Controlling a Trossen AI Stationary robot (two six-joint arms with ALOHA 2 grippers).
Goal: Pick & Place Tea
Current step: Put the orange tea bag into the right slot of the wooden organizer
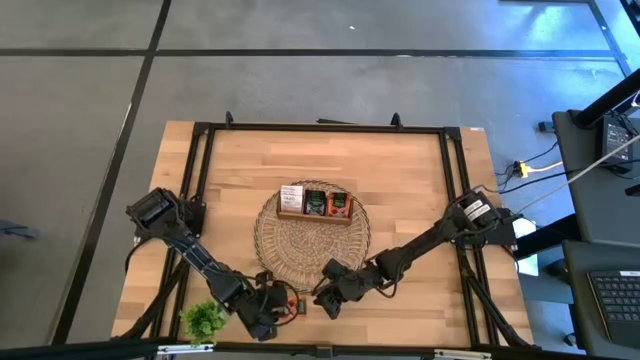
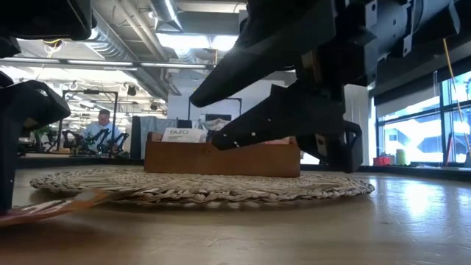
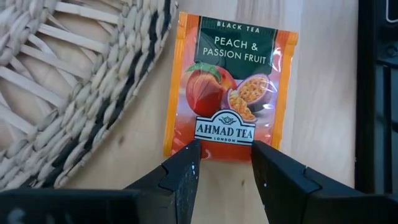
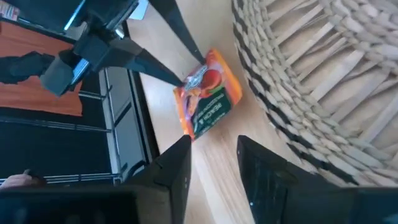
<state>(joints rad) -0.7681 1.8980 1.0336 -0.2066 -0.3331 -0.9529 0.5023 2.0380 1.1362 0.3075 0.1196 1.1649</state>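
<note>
An orange peach-and-passion-fruit tea sachet [image 3: 230, 87] lies on the wooden worktop [image 1: 400, 180] just beside the front rim of the round wicker mat [image 1: 300, 250]. The left gripper [image 3: 225, 165] sits at the sachet's near edge, jaws parted at either side of that edge; whether they actually touch the packet is hard to tell. The right gripper [image 4: 214, 162] hovers close by, jaws spread and holding nothing. More sachets [image 1: 315, 203] stand in the wooden tray [image 2: 221, 158] on the mat.
</note>
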